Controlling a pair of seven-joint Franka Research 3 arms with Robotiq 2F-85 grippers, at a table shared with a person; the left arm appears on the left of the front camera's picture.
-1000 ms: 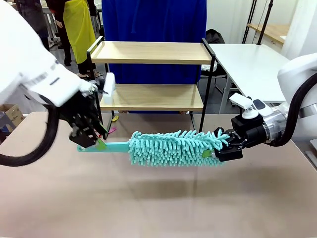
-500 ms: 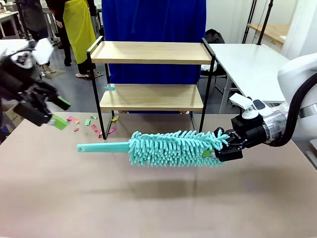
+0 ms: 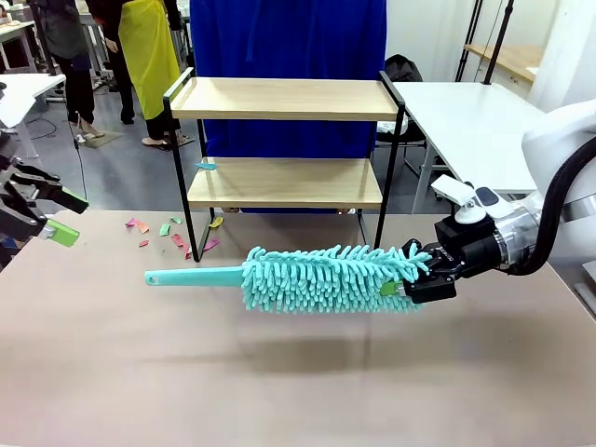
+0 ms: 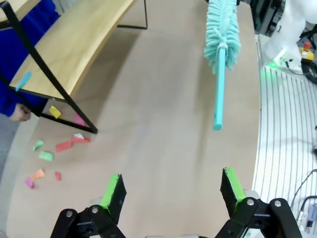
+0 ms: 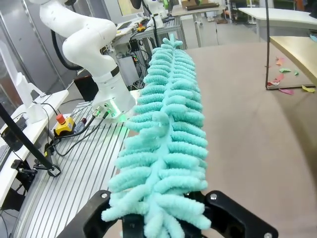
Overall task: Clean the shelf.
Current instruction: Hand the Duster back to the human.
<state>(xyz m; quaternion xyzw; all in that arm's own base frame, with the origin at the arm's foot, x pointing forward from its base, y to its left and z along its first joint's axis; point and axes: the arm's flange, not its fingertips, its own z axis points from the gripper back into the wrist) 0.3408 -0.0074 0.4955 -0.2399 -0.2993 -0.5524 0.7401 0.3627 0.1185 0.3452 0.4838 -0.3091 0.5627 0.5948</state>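
The shelf (image 3: 284, 98), two light wooden boards in a black frame, stands at the table's far edge, with a teal paper scrap (image 3: 206, 166) on its lower board. A fluffy teal duster (image 3: 321, 277) hangs level above the table. My right gripper (image 3: 419, 275) is shut on its fluffy end, and the thin handle (image 3: 191, 277) points left with nothing holding it. In the right wrist view the duster (image 5: 166, 144) runs away from that gripper (image 5: 163, 223). At the far left, well clear of the handle, my left gripper (image 3: 70, 216) stands open and empty. Its green pads (image 4: 111, 191) look down on the bare table and the duster (image 4: 222, 34).
Coloured paper scraps (image 3: 172, 233) lie on the brown table by the shelf's left front leg, also seen as scraps (image 4: 54, 153) from the left wrist. A white table (image 3: 466, 112) stands behind on the right. People stand far off at the back left.
My left gripper has let go of the duster's handle, opened and swung away to the far left. The duster and the right arm have stayed where they were.
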